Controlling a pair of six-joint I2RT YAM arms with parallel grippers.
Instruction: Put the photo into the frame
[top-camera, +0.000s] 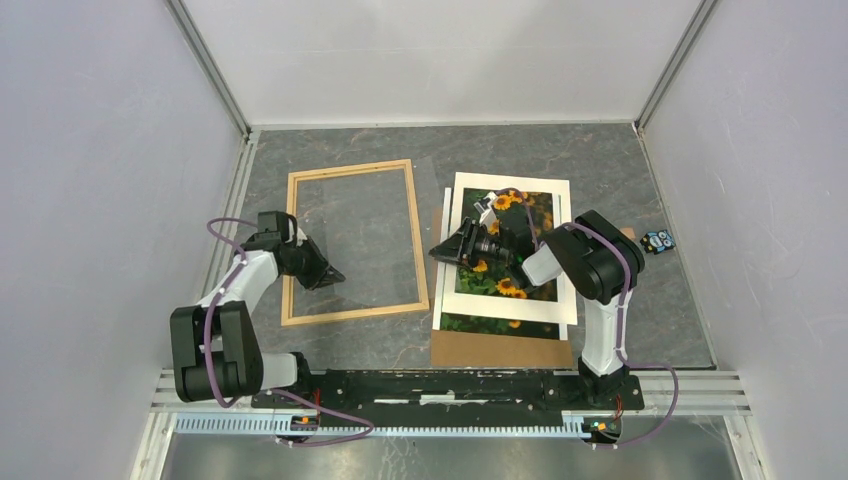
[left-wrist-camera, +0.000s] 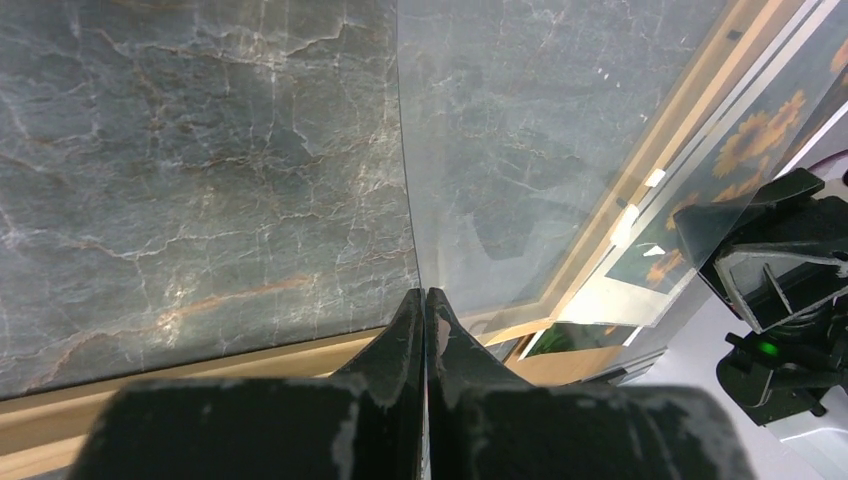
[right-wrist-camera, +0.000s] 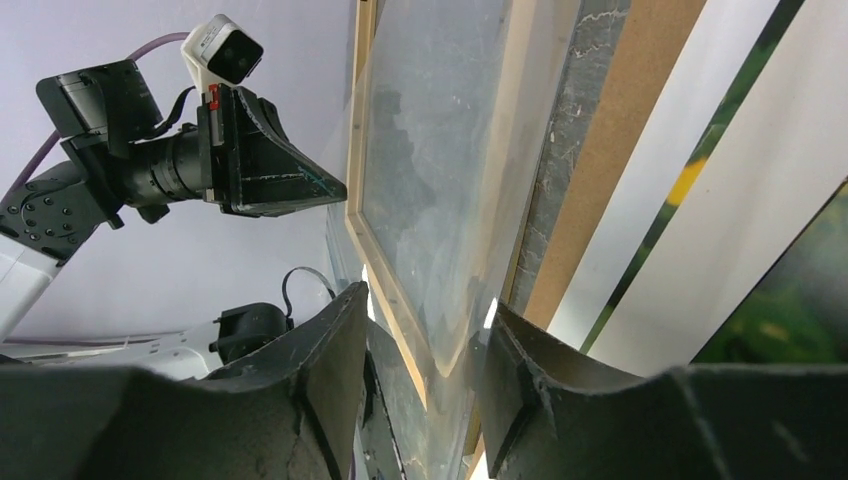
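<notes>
"Judging by the arms, which step am I in?"

"Not the photo yet. You're on the clear pane (top-camera: 375, 225) that sits over the frame (top-camera: 350, 314). Your left fingers (left-wrist-camera: 422, 305) are pressed together with the pane's edge running into their seam, so they look clamped on it. Your right fingers (top-camera: 438, 252) stand apart, astride a corner of the pane, not pinching it."

"And the photo?"

"The photo (top-camera: 490, 283) lies to the right of the frame on the table (top-camera: 350, 145), under the white mat (top-camera: 510, 182) and on the brown board (top-camera: 500, 350) — outside the frame's opening."

"What does the next move call for?"

"I'd say close the right fingers on that corner, then lift evenly with both arms. The pane looks thin and stiff — an uneven pull could twist it or let it slip. Set it down away from the stack before you go for the print."
</notes>
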